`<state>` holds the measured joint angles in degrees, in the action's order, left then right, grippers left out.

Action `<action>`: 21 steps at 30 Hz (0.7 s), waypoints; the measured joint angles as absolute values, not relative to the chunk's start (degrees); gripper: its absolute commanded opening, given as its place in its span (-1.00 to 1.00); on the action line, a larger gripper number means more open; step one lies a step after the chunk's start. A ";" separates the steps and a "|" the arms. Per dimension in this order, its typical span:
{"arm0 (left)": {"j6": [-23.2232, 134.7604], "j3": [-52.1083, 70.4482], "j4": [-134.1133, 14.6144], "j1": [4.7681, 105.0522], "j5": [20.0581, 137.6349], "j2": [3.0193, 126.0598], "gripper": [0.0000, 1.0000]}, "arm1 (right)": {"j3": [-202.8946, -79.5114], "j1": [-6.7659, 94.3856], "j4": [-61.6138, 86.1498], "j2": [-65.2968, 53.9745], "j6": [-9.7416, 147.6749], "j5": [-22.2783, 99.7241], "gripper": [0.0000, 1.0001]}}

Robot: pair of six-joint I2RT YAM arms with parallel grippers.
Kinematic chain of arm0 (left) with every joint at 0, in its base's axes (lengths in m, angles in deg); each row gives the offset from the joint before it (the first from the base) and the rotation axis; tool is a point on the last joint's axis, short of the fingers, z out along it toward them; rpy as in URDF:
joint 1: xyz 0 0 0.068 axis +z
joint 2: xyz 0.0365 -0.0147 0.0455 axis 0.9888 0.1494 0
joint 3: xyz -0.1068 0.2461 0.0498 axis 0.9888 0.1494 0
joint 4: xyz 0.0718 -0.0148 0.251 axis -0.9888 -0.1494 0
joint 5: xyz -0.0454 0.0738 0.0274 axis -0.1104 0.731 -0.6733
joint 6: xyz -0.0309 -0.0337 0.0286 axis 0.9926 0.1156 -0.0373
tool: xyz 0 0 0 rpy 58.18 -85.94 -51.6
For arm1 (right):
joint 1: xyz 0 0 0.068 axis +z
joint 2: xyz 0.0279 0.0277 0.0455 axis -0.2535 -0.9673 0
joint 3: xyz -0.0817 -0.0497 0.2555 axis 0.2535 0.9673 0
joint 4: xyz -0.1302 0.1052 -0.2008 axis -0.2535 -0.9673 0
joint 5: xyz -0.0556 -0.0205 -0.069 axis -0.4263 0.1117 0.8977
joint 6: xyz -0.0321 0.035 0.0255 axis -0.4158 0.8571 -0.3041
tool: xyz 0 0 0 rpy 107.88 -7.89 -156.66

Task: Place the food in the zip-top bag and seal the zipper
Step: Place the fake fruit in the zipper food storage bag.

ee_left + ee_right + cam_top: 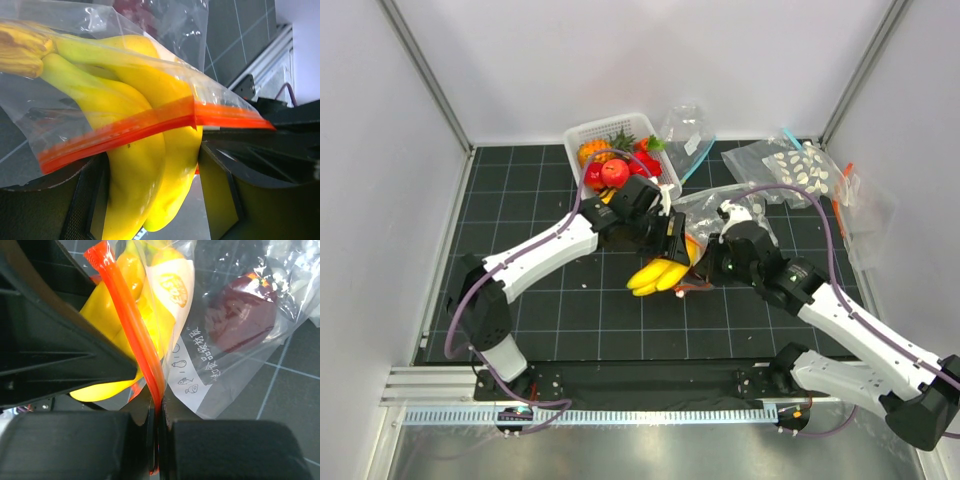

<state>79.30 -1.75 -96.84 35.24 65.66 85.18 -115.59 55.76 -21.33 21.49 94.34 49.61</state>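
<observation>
The yellow banana bunch (145, 165) lies partly inside the clear zip-top bag (100, 60). Its stem end is under the plastic and its tips stick out past the orange-red zipper (125, 131). My left gripper (155, 195) is shut on those tips, one finger on each side. My right gripper (159, 410) is shut on the zipper (135, 335) at the bag's mouth edge. A dark maroon fruit (242, 315) sits inside the bag behind the white label (192, 365). From above, both grippers (672, 245) (712, 262) meet at the bananas (658, 275) and the bag (720, 205).
A white basket (582, 135) at the back holds red fruits (613, 172) and other toy food. A clear bag with a blue strip (688, 135) stands beside it. Bags dotted with white discs (800, 165) lie at the back right.
</observation>
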 measured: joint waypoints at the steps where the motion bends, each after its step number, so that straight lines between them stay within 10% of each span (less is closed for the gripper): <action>1: 79.72 -1.73 -96.84 35.17 66.66 84.94 0.29 | -115.57 55.98 -21.03 21.40 94.66 49.61 -0.98; 14: 81.53 -1.25 -95.92 35.22 72.65 82.98 0.25 | -117.56 57.38 -21.86 18.80 95.74 51.73 -0.57; 21: 81.58 -1.25 -95.50 35.32 72.91 83.00 0.25 | -118.15 57.49 -23.15 17.51 95.74 53.92 -0.98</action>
<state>81.58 -1.25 -95.50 35.32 72.91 83.00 -118.15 57.49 -23.15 17.51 95.74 53.92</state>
